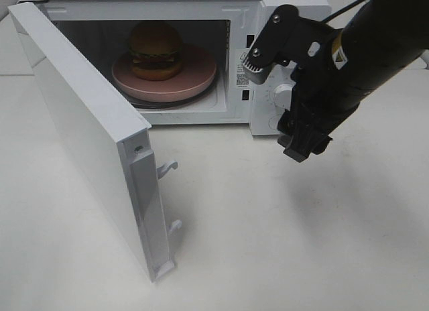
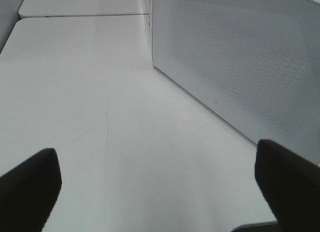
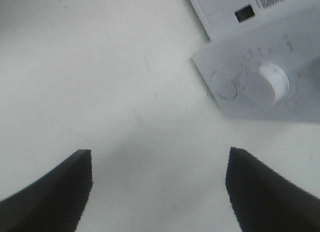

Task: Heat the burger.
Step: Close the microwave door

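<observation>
- The burger point(image 1: 155, 49) sits on a pink plate point(image 1: 201, 78) inside the microwave point(image 1: 201, 11). It is well back from the opening, so loading looks finished.
- The right fingers point(image 3: 55, 192) are spread wide and hold nothing. They hang over bare counter point(image 1: 268, 244) just in front of the control panel, with the dial point(image 3: 272, 82) near them.
- The left fingers point(image 2: 27, 187) are fully spread and empty, high over the counter beside the door's dotted face point(image 2: 240, 67). That arm does not show in the high view.
- The door point(image 1: 80, 123) stands wide open, so the next job is likely to swing it shut.
- Risk: the door's free edge, with its two latch hooks point(image 1: 167, 167), lands right beside the panel, and the right arm hangs close to that spot. If the arm waits there it could be struck.
- Risk: a hard or off-centre push could slam the door or slide the whole oven along the smooth counter.
- Risk: a weak push may leave the hooks short of their slots, and the oven would probably not start.
- Risk: wide fingers on a small round dial could slip or overshoot the time.
- Room: the counter in front is bare, so the door's sweep is open; the space right of the panel is taken up by the right arm.
</observation>
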`<action>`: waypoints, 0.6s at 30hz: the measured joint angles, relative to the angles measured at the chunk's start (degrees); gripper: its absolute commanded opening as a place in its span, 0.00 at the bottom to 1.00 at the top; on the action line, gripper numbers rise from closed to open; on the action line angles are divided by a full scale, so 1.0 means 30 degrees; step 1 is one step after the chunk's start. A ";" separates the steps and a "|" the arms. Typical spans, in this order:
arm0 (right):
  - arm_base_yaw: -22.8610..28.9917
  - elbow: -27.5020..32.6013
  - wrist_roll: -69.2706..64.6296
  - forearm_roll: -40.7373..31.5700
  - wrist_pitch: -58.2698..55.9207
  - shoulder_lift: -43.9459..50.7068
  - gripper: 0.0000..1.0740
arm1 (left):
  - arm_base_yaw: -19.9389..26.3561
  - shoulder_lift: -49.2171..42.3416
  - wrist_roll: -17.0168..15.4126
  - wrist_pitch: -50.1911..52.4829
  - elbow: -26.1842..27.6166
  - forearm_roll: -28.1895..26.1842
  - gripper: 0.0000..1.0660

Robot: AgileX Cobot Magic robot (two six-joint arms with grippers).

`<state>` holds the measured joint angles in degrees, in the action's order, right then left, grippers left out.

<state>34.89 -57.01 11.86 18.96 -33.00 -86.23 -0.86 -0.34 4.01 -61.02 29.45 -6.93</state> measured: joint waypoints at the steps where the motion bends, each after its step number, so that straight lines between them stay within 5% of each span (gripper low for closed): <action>1: 0.0000 0.0172 -0.1318 0.0000 -0.0802 0.0516 0.70 | 0.0000 0.0000 0.0000 0.0000 0.0000 0.0000 0.92; 18: 0.0000 0.2330 -0.3953 -0.3629 -0.5730 0.6360 0.70 | 0.0000 0.0000 0.0000 0.0000 0.0000 0.0000 0.92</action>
<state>34.89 -50.02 0.00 8.08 -50.19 -67.15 -0.86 -0.34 4.01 -61.02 29.45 -6.93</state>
